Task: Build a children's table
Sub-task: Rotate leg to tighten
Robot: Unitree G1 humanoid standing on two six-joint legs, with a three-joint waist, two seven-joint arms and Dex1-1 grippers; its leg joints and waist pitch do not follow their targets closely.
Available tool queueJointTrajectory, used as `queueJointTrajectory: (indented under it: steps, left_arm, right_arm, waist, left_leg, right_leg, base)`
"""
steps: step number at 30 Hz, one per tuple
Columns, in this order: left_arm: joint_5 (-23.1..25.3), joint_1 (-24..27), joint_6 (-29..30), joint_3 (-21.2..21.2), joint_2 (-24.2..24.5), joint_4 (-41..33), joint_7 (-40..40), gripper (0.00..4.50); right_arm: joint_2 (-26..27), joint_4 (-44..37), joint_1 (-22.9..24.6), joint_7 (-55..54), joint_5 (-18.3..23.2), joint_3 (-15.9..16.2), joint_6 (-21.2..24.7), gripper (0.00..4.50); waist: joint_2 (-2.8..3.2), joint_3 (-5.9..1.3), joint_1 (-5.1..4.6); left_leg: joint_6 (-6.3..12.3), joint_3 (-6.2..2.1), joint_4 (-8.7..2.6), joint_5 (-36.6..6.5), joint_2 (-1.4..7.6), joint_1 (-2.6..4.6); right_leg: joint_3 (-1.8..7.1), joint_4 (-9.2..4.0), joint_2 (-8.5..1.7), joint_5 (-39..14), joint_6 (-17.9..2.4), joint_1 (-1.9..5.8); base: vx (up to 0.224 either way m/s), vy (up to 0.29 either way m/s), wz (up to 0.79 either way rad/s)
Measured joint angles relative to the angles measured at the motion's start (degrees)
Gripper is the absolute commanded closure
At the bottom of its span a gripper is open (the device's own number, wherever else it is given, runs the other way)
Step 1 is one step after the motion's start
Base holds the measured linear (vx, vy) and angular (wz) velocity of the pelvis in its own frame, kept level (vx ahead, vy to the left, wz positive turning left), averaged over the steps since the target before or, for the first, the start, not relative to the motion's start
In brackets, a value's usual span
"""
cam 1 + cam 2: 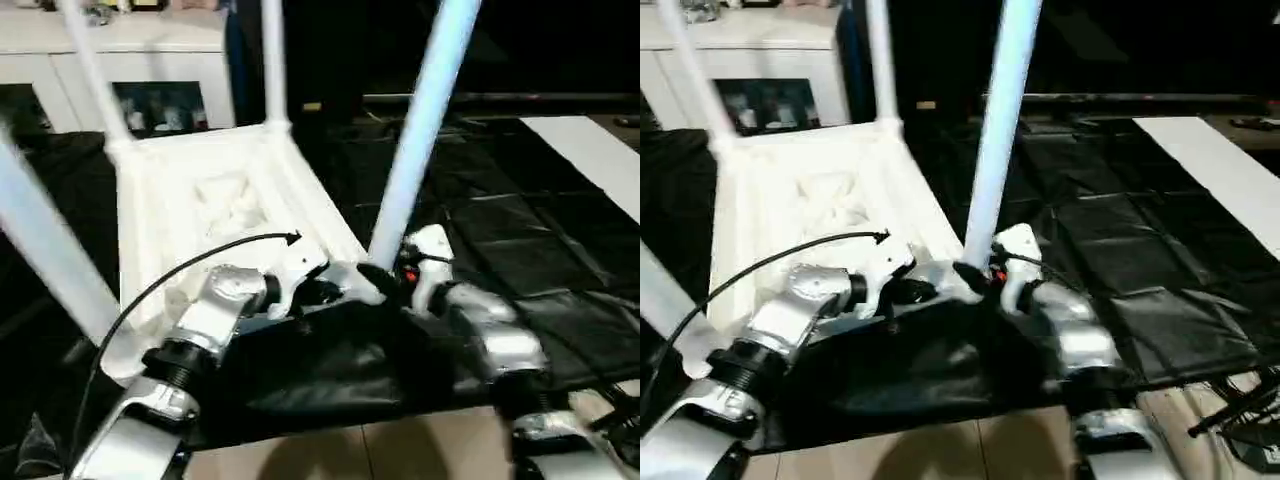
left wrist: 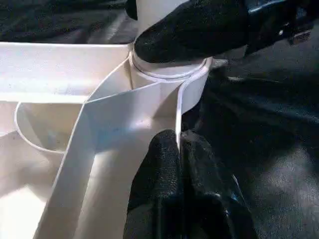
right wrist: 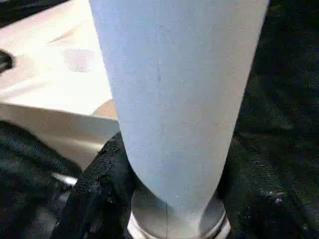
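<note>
Material: white plastic against black sheeting (image 1: pixel 520 250) that covers a raised work table.
Table position: the children's table (image 1: pixel 215 215) lies upside down on the black sheeting, ribbed and rimmed underside facing up, filling the head view from the centre out to 9 o'clock.
Legs: four round white legs stand up from the corner sockets; the nearest-right leg (image 1: pixel 420 130) rises toward 12 o'clock from just right of centre, two more rise at 11 and 12 o'clock, and one crosses the picture's edge at 9 o'clock.
Left claw: the left claw (image 2: pixel 178 172) is clenched on the thin upright rim of the tabletop, one black finger on each side of the rim wall, just beside the near-right corner socket (image 2: pixel 169 74).
Right claw: the right claw (image 3: pixel 172 191) grasps the nearest-right leg at its base, black fingers (image 3: pixel 94 194) wrapped on both sides of the leg just above the socket collar.
Arms: both silver forearms reach in from 6 o'clock, the left from 7 o'clock, the right from 5 o'clock, meeting at the same corner.
Cable: a black cable (image 1: pixel 200 260) arcs over the left wrist.
Background: a white glass-door cabinet (image 1: pixel 120 60) stands at 11 o'clock behind the table.
Floor: pale tiles (image 1: pixel 400 450) show at 6 o'clock, in front of the sheeting.
</note>
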Motion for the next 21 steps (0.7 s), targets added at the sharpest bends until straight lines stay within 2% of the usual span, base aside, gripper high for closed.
queueJointTrajectory:
  steps: [2,6,9,13,14,17,21]
  left_arm:
    - [0.25,0.00,0.03,0.00,-0.16,0.02,0.34,4.50]
    - [0.27,0.07,0.03,-0.09,0.05,-0.39,-0.86,4.50]
    - [-0.24,0.74,-0.20,-0.46,1.32,-1.97,-4.47,4.50]
    - [-2.00,1.64,-1.50,-1.72,4.63,-4.15,-11.52,4.50]
    - [-2.57,1.83,-1.65,-1.95,5.30,-4.65,-13.10,4.50]
    - [-3.16,2.30,-1.77,-2.85,7.10,-6.31,-17.85,4.50]
    - [-4.05,3.14,-2.58,-4.64,10.97,-9.01,-24.65,4.50]
  right_arm:
    - [0.25,0.27,-0.03,-0.41,0.02,-0.11,-0.27,1.81]
    - [-0.40,-0.16,0.10,2.45,1.85,-0.49,0.87,1.61]
    - [-3.39,-1.22,0.70,10.15,1.93,0.21,0.97,1.50]
    - [-8.53,-3.34,1.32,22.33,3.31,2.61,1.74,1.50]
    - [-9.56,-3.90,1.47,24.92,3.78,3.03,2.13,1.50]
    - [-12.33,-5.37,1.54,31.36,4.51,5.31,2.87,1.50]
    - [-15.25,-6.94,1.66,40.72,4.59,8.74,3.90,1.50]
  waist:
    - [0.03,-0.03,-0.35]
    - [0.07,-0.06,-0.53]
    - [-0.03,-0.10,-0.55]
    - [-0.05,-0.13,-0.09]
    - [-0.06,-0.13,0.14]
    - [-0.06,-0.12,1.76]
    - [-0.02,-0.10,3.09]
  left_leg:
    - [0.01,-0.10,-0.02,-0.01,0.00,0.13]
    - [0.03,-0.23,-0.05,-0.02,-0.01,0.01]
    - [0.25,-0.25,-0.05,-0.17,-0.04,-0.44]
    - [0.29,-0.03,-0.28,-0.39,-0.02,-0.51]
    - [0.29,0.03,-0.40,-0.38,0.01,-0.56]
    - [0.47,0.12,-0.47,-0.29,0.03,-0.56]
    - [0.49,0.15,-0.46,-0.32,0.10,-0.50]
  right_leg:
    - [-0.16,-0.31,0.00,0.00,0.01,0.10]
    - [-0.21,-0.79,0.00,0.00,0.00,0.25]
    - [-0.10,-0.85,-0.01,0.00,-0.01,0.20]
    - [-0.05,-0.60,0.01,0.37,-0.13,0.04]
    - [-0.09,-0.55,0.05,0.29,-0.16,-0.08]
    - [-0.08,0.16,0.03,-0.33,-0.39,-0.39]
    - [-0.11,0.27,0.04,-0.45,-0.39,-0.39]
  base:
    - [0.000,0.000,0.00]
    - [0.000,0.000,0.00]
    - [0.000,0.000,0.00]
    - [0.027,-0.008,0.02]
    - [0.056,-0.018,0.03]
    - [0.017,-0.007,0.00]
    - [0.000,0.000,0.00]
